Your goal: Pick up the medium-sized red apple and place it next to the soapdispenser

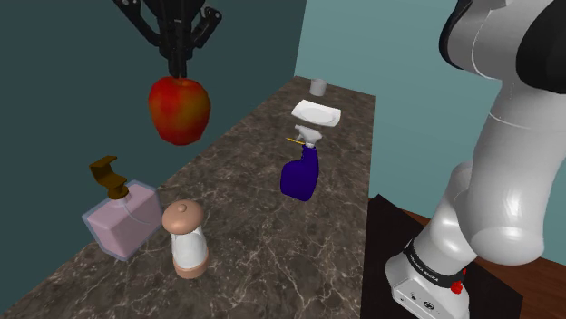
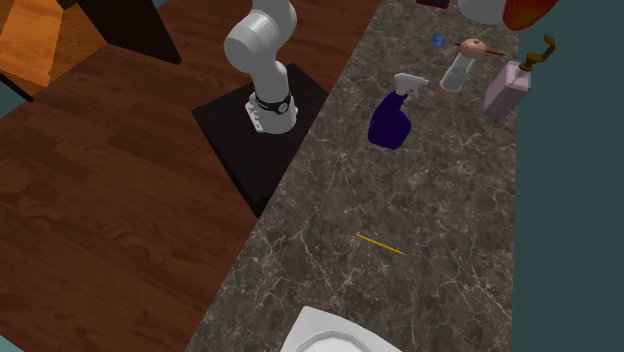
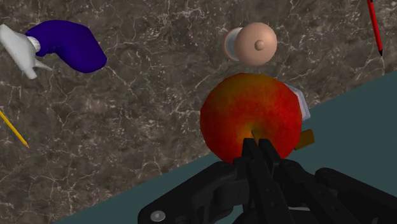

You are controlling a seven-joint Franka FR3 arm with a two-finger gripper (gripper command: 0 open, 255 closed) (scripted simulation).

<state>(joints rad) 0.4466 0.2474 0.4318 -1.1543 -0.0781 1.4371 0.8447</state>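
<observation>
You've got one round red apple (image 1: 179, 109), mottled with yellow, hanging in the air well above the dark marbled stone counter (image 1: 263, 245). Your black two-finger gripper (image 1: 179, 71) is pinched narrow on the apple's top, and in the wrist view the fingers (image 3: 257, 153) come together right at the stem dimple.

Below it stands one pink square soap dispenser (image 1: 122, 217) with a brown pump, upright at the counter's edge by the teal wall. In the wrist view, a corner of it and the pump peek out from behind the apple. Just beside the dispenser there's one white shaker with a rounded tan cap (image 1: 186, 237), also upright.

Further along the counter, and well apart from those two, is one deep-blue spray bottle (image 1: 301, 170) with a white trigger head. One thin yellow pencil (image 2: 380, 244) lies flat on the stone, and one thin red pen (image 2: 487, 52) lies near the shaker. At the far end you have one white basin (image 1: 317, 113) and one small white cup (image 1: 317, 86) beyond it. One white arm rises from its black stand (image 2: 240, 150).
</observation>
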